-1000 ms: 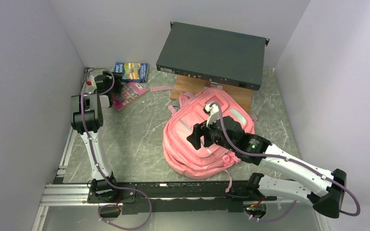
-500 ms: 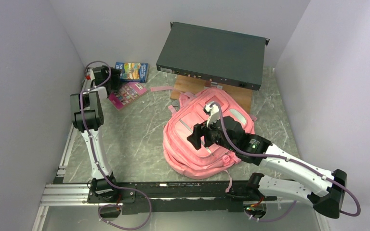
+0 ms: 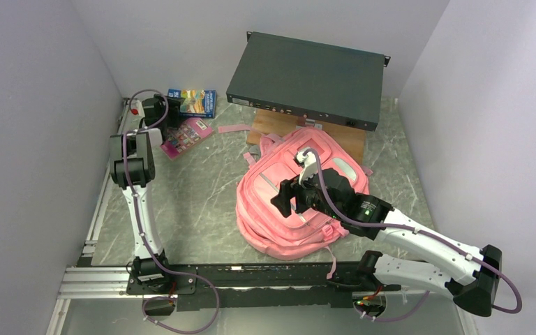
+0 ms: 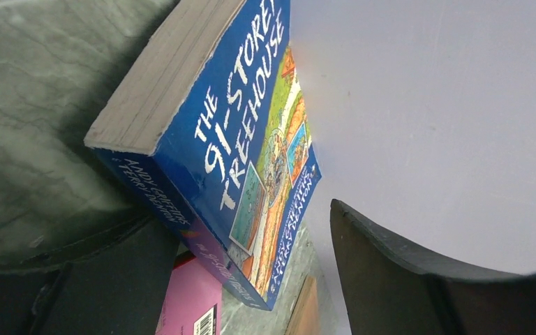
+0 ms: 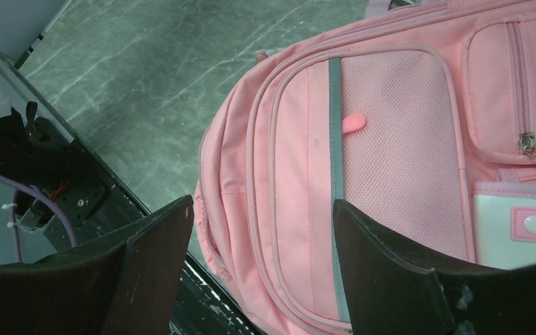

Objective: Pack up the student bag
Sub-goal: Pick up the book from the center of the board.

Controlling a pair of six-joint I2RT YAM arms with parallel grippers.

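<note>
Both pincers: your left gripper point(image 4: 244, 230) and right gripper point(image 5: 262, 209) stand wide, gripping nothing.
Hidden: pink packet point(image 4: 192, 307) partly behind the left gripper.
Cut off: student bag point(image 5: 391, 139).

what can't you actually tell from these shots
- Student bag main opening: top view, the right gripper and its arm cover it; right wrist view shows only front pockets.
- Pink pack by the book: left wrist view, cut off by the bottom edge; top view, print too small.
- Wooden board: top view, mostly under the black rack unit.
</note>
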